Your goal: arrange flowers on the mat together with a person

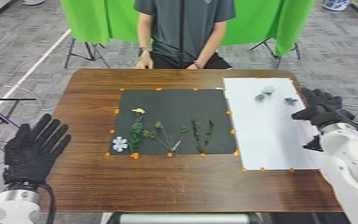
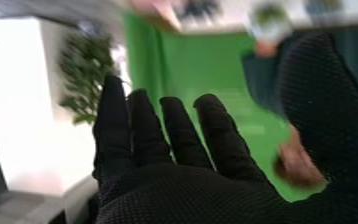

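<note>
Green cloth (image 1: 87, 20) hangs behind the brown table (image 1: 158, 192). On it, the dark mat (image 1: 162, 102) adjoins the white sheet (image 1: 273, 137) to its right; green stems (image 1: 135, 131) lie lengthwise away from the robot on the mat. The right hand (image 1: 322, 106), at the sheet's right edge, is wide open, fingers straight, gripping nothing. The left hand (image 1: 35, 150), also open and empty, is beyond the table's left edge. So the right is nearer the loose flowers: the dark flower (image 1: 290, 101) just left of it, the pale flower (image 1: 268, 90) farther left. Their long axes are perhaps short stems, hard to tell; the next reach likely goes leftward.
</note>
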Robot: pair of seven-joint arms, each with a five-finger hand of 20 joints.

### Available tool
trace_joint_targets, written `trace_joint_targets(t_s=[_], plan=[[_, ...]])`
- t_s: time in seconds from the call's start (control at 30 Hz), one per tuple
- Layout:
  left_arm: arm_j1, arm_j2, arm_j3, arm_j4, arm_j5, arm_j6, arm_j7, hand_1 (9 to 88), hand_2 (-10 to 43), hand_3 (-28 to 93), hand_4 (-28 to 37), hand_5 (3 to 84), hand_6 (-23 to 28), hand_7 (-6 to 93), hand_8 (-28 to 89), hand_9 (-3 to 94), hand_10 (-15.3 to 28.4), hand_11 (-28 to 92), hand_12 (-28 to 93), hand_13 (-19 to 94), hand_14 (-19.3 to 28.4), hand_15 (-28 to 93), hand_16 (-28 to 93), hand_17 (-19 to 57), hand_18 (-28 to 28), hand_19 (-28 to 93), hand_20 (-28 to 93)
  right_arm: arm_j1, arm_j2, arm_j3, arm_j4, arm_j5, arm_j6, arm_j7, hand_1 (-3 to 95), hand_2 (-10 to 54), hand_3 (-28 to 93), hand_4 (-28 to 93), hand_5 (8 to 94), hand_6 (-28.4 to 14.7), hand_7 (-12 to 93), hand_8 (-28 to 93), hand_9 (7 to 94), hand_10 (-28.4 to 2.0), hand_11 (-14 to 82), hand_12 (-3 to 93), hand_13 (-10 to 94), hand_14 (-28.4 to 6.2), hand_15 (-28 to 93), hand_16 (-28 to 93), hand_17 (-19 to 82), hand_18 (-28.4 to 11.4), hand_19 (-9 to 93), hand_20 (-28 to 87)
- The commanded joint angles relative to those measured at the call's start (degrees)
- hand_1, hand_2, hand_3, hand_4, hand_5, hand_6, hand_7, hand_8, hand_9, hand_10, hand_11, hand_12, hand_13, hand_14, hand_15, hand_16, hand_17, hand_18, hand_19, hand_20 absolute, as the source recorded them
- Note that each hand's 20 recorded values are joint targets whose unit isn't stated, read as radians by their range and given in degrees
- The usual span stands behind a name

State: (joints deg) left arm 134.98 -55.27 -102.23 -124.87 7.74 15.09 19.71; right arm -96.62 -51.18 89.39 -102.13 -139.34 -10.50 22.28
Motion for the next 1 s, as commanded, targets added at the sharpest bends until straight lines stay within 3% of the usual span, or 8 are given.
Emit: trace_joint_targets(t_s=[0.03, 0.23, 0.3, 0.37, 0.47, 0.63, 0.8, 1.0], plan=[[-0.1, -0.89, 1.00, 0.08, -0.29, -0.15, 0.03, 28.2, 11.4, 72, -28.3, 44.2, 6.9, 9.9, -8, 39.4, 13.2, 13, 9, 30, 13.6, 17, -3, -2.5, 12.9, 25, 12, 4.8, -0.3, -2.5, 5.1, -1.6, -6.2, 0.5, 34.1, -9.5, 81, -27, 27.5, -8.6, 12, -9, 26.1, -16.3, 6.9, 12.4, 23, -15.1, 24, 7, 11, -17.7, 59, 9], [-0.5, -0.70, 0.78, 0.32, -0.13, 0.05, -0.77, 28.1, 11.4, 72, -28.3, 44.3, 6.8, 9.9, -9, 39.4, 13.2, 13, 9, 30, 13.5, 17, -3, -2.4, 12.9, 25, 12, 4.7, 0.0, -2.6, 7.5, 0.2, -6.7, 1.9, 36.6, -9.5, 82, -28, 30.8, -7.4, 16, -11, 27.4, -15.9, 9.4, 11.7, 26, -14.4, 26, 7, 13, -18.1, 61, 8], [-0.6, -0.75, 0.72, 0.38, -0.08, -0.01, -1.06, 28.1, 11.4, 72, -28.3, 44.2, 6.8, 10.0, -9, 39.4, 13.2, 13, 9, 30, 13.5, 17, -3, -2.4, 12.9, 25, 12, 5.2, -0.4, -2.0, 7.9, 2.7, -11.5, 2.1, 38.1, -9.5, 82, -28, 32.5, -6.5, 18, -13, 29.2, -15.3, 10.9, 11.1, 28, -14.1, 27, 7, 15, -18.5, 62, 8], [-0.6, -0.73, 0.72, 0.36, 0.00, 0.08, -1.09, 28.1, 11.4, 72, -28.3, 44.2, 6.8, 10.1, -9, 39.4, 13.2, 13, 9, 30, 13.5, 17, -3, -2.4, 12.9, 25, 12, 5.6, -1.0, -1.3, 7.8, 7.9, -15.1, 4.8, 40.4, -9.3, 82, -28, 34.1, -5.8, 19, -14, 32.8, -14.8, 12.1, 10.8, 32, -13.4, 28, 6, 16, -18.6, 62, 8], [-0.9, -0.76, 0.70, 0.49, 0.12, -0.02, -1.61, 28.1, 11.5, 72, -28.3, 44.2, 6.8, 10.0, -9, 39.5, 13.2, 13, 9, 30, 13.5, 17, -3, -2.4, 12.9, 25, 12, 4.5, -1.5, -1.6, 8.1, 7.3, -13.6, 4.3, 45.3, -5.3, 79, -28, 39.3, -4.8, 21, -15, 40.8, -12.8, 15.4, 9.9, 42, -11.8, 31, 6, 20, -18.8, 67, 7], [-1.2, -0.70, 0.90, 0.54, 0.36, -0.06, -2.14, 28.1, 11.4, 72, -28.3, 44.3, 6.8, 10.1, -9, 39.5, 13.2, 13, 9, 30, 13.6, 17, -3, -2.4, 12.9, 25, 12, 2.6, -2.2, -1.2, 7.7, 7.1, -13.6, 3.3, 51.5, -6.6, 76, -28, 53.1, -0.2, 24, -17, 55.6, -11.8, 16.9, 12.6, 56, -8.7, 37, 12, 25, -18.0, 72, 9], [-1.4, -0.63, 1.05, 0.65, 0.00, 0.03, -2.25, 28.1, 11.4, 72, -28.3, 44.3, 6.8, 10.2, -9, 39.5, 13.2, 13, 9, 30, 13.5, 17, -3, -2.4, 12.9, 25, 12, 0.7, -1.9, -2.6, 7.4, 4.3, -6.8, 1.6, 55.7, -8.8, 69, -28, 61.8, 1.4, 25, -8, 68.2, -9.5, 15.2, 18.5, 62, -5.7, 33, 29, 25, -18.0, 70, 13], [-1.6, -0.51, 1.31, 0.82, 0.11, -0.14, -2.41, 28.0, 11.4, 73, -28.3, 44.3, 6.7, 10.2, -9, 39.5, 13.1, 13, 9, 30, 13.6, 17, -3, -2.4, 12.9, 25, 12, -0.6, -1.4, -4.2, 6.5, 2.3, 1.8, 0.3, 59.1, -9.2, 66, -28, 69.1, 2.8, 33, -7, 80.5, -7.8, 6.6, 30.8, 67, -3.9, 31, 36, 26, -18.1, 71, 18]])
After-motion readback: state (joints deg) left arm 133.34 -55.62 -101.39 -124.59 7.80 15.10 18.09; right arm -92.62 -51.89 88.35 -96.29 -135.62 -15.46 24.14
